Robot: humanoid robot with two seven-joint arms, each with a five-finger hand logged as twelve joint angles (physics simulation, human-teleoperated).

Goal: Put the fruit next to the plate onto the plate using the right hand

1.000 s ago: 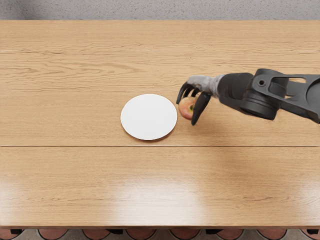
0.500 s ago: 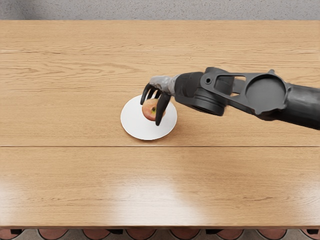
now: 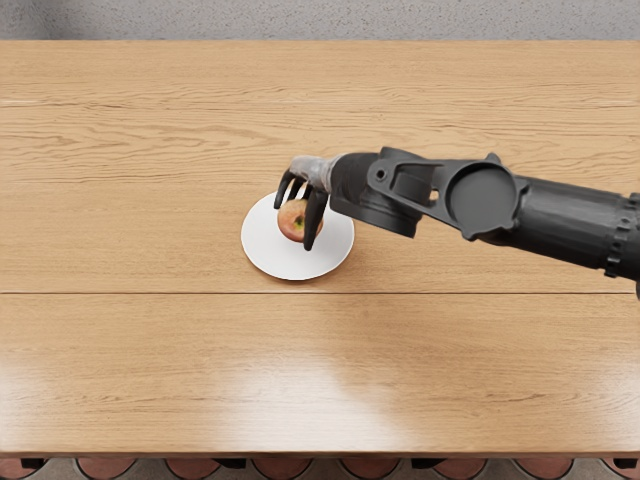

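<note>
My right hand [image 3: 303, 190] is closed around the fruit [image 3: 291, 221], with dark fingers [image 3: 313, 222] draped over its top and sides, so it sits between my thumb and fingertips. It is over the upper middle of the white plate [image 3: 275, 258], though I cannot tell whether it touches. I judge the remaining move is down, then letting go. The fruit is round, with no long axis to mind. It is red shading into yellow, like a small apple.

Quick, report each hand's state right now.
Left hand: not in view.
Right hand: closed around the apple, over the plate.
</note>
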